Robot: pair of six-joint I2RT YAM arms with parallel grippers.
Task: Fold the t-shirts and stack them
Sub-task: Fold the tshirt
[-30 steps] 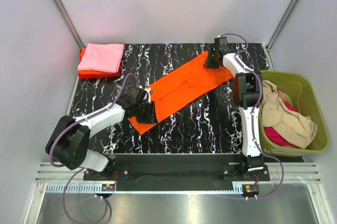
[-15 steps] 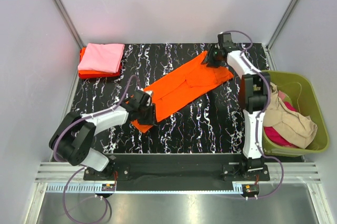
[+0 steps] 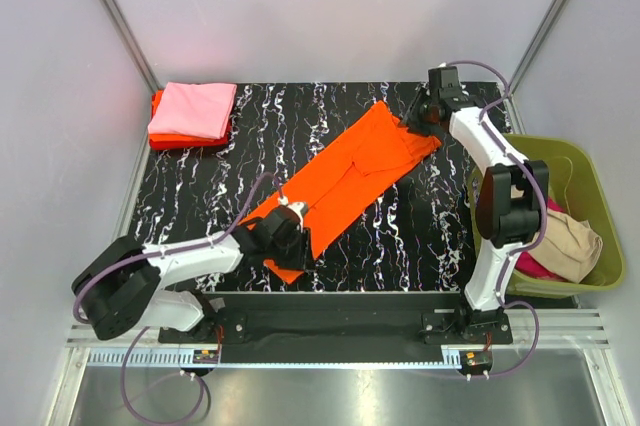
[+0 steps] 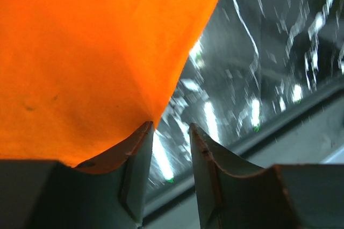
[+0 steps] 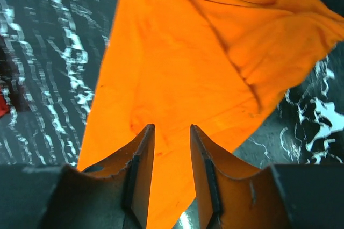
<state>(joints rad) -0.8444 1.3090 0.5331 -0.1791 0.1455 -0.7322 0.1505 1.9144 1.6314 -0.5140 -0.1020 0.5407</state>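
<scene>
The bright orange t-shirt point(image 3: 345, 176) lies stretched in a long diagonal band across the black marbled table. My left gripper point(image 3: 288, 244) is at its near lower end. In the left wrist view the jaws point(image 4: 170, 129) stand apart with only table showing between them, and the cloth's corner point(image 4: 80, 51) rests against the left fingertip. My right gripper point(image 3: 420, 118) hovers over the shirt's far right end. Its jaws point(image 5: 171, 129) are apart with orange cloth point(image 5: 204, 68) lying flat beneath the gap. A folded pink t-shirt point(image 3: 192, 109) lies on a red-orange one point(image 3: 165, 138) at the back left.
The olive-green basket point(image 3: 560, 144) stands off the table's right edge with a beige shirt point(image 3: 575, 246) and a magenta one point(image 3: 535, 268) inside. The right arm's elbow reaches partly over the basket. Grey walls enclose the table on three sides.
The left gripper slid toward the near edge and the shirt's lower end came with it. The right gripper shifted right. The shirt now slants more steeply.
</scene>
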